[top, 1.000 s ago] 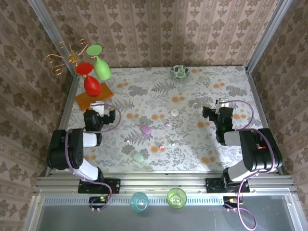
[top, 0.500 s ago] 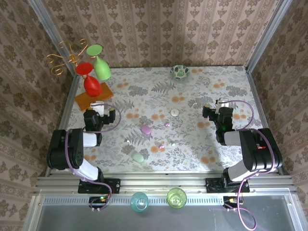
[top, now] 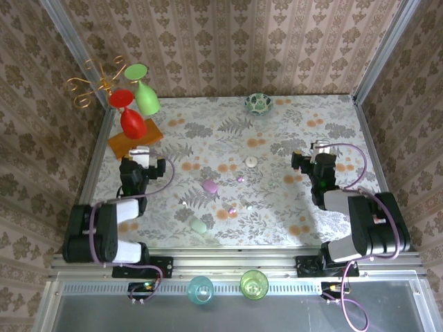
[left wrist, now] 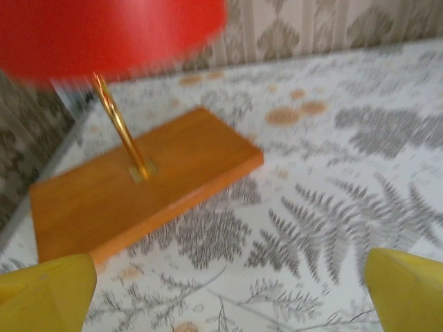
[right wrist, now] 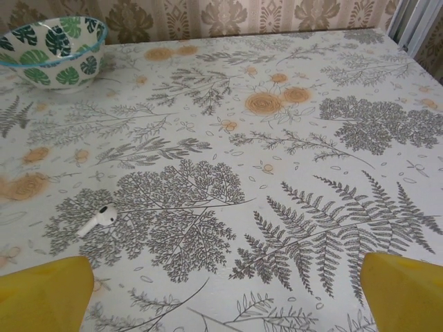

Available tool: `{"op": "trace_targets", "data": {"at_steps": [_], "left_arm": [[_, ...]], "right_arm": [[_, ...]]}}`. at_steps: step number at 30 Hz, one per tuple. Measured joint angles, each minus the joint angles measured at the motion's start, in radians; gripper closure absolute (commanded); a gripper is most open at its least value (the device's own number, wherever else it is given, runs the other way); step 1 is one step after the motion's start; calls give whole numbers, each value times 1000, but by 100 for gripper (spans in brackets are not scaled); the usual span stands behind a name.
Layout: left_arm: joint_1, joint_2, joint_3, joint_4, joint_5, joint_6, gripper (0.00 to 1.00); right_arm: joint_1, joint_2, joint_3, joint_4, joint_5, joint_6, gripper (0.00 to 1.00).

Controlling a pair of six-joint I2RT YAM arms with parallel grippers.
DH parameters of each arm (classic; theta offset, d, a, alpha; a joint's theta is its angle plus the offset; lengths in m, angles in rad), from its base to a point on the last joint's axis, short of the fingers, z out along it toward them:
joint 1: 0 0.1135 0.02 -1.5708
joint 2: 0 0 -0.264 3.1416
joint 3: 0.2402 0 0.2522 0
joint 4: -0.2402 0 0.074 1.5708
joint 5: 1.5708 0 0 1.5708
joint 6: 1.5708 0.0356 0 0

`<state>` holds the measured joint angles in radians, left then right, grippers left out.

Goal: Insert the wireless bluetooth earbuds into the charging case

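The left hand [left wrist: 223, 304] sits low by the desk's left edge, facing the far-left corner. Its fingers [left wrist: 43, 294] are wide apart, empty and cut off by the frame. The red glass [left wrist: 104, 31] over the wooden stand [left wrist: 142, 187] is a blur. Mid-desk, tiny earbuds [top: 232, 209] near a lilac case [top: 210, 185] are too small to read their heading. The right hand [right wrist: 225, 301], near the right edge, is also spread and empty. A white earbud [right wrist: 97, 220] lies flat ahead of it, stem toward the near-left.

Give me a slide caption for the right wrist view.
Open right claw over floral tablecloth, one white earbud lying ahead-left, leaf-patterned bowl beyond.
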<state>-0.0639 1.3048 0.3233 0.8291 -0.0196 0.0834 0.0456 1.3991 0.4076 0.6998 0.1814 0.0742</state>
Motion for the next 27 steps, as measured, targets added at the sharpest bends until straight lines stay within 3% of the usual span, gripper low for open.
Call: {"op": "trace_targets", "data": {"at_steps": [6,13,20,27], "left_arm": [[-92,-256,0,-127,-41,-2,0],[-224,-332,22,-328,-44,-10,0],[-336,-275,83,-414,-3,-30,0],[-381,-195,137,-428,47,-56,0]], "right_arm": [[52,-163,92,-214,6,32,0],[152,-200,213,-430,-11,116,0],[307,-31,361,-529,-59,138,0],[341,210,518,-668,-107,152,6]]}}
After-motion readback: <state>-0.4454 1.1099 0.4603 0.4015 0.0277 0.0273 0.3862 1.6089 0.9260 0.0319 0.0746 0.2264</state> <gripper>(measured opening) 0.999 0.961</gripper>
